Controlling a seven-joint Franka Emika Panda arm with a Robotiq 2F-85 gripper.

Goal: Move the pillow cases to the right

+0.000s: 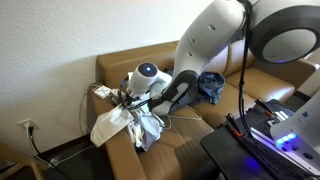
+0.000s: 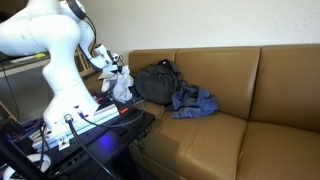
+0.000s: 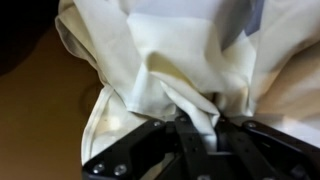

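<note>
The pillow cases (image 1: 125, 122) are cream and pale cloth, bunched and hanging over the sofa's armrest. In the wrist view the cream cloth (image 3: 170, 50) fills the frame and a fold of it runs down between my jaws. My gripper (image 3: 198, 128) is shut on that fold. In both exterior views my gripper (image 1: 128, 98) (image 2: 118, 72) sits at the top of the bundle (image 2: 121, 85) and holds it.
The brown leather sofa (image 2: 215, 135) carries a dark bag (image 2: 155, 82) and a blue garment (image 2: 193, 101) on its seat. A cart with electronics and cables (image 2: 80, 125) stands in front of the sofa's seat. A wall socket (image 1: 27, 127) is low on the wall.
</note>
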